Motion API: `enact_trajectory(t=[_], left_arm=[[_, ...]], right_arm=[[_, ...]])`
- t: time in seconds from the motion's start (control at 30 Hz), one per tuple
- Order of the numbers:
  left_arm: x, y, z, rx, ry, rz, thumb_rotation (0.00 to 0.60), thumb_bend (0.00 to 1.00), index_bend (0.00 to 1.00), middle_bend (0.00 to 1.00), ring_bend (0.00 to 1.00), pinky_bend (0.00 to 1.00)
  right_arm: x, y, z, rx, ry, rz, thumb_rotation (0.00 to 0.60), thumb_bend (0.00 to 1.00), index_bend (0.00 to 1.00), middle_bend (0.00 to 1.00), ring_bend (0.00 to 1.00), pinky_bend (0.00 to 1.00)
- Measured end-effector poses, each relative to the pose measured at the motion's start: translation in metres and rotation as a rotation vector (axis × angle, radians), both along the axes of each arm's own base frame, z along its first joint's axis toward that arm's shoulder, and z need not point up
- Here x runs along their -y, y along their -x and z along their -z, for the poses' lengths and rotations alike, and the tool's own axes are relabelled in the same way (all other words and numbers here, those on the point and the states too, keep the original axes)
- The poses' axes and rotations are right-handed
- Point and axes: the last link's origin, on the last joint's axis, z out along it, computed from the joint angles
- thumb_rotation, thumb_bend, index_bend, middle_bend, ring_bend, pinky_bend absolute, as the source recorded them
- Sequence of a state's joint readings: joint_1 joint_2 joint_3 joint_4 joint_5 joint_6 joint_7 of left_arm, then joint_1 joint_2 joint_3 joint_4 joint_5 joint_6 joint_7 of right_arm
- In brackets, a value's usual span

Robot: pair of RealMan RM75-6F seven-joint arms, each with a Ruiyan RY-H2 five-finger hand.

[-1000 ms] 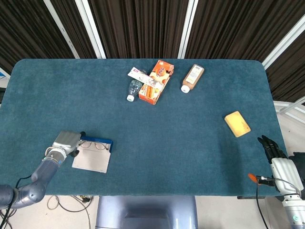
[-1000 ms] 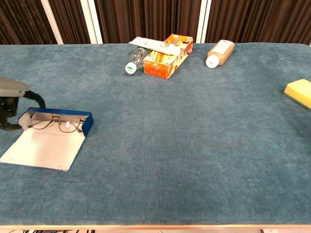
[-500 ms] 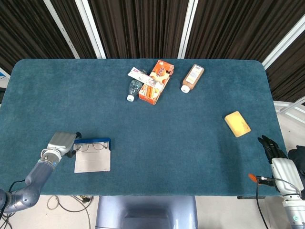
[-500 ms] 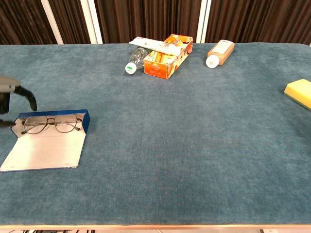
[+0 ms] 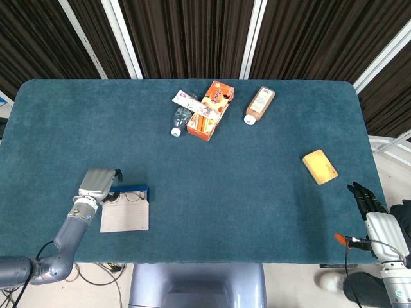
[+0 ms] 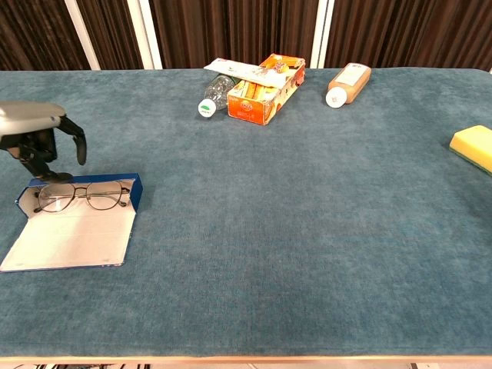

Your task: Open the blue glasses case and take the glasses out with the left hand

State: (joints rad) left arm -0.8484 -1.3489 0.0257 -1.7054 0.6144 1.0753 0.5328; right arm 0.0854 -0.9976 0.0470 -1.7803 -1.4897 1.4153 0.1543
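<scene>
The blue glasses case lies open at the table's near left, its pale lid flat toward the front edge. Thin-framed glasses rest in its blue tray. My left hand hovers just above the case's left end, fingers curled downward and holding nothing; the head view shows that left hand beside the tray's left end. My right hand hangs off the table's right edge, empty, its dark fingers close together.
At the back middle lie a clear bottle, an orange box with a white tube across it, and a brown bottle. A yellow sponge sits at the right.
The left hand moved right and rose, now hanging over the case's left end. The case turned square to the table edge, lid flat. The right hand stayed put.
</scene>
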Motion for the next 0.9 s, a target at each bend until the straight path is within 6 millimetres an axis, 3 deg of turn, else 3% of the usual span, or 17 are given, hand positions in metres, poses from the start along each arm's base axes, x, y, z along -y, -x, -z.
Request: enact_trajectory(t=[0.9], left_arm=[[0.003,-0.001,0.016,-0.010,-0.013,0.011,0.600,0.30,0.45,1.00,0.93,1.00]], right_arm=[[0.000,0.000,0.000,0.002,-0.001,-0.001,0.600,0.13,0.00,0.00,0.00,0.19]])
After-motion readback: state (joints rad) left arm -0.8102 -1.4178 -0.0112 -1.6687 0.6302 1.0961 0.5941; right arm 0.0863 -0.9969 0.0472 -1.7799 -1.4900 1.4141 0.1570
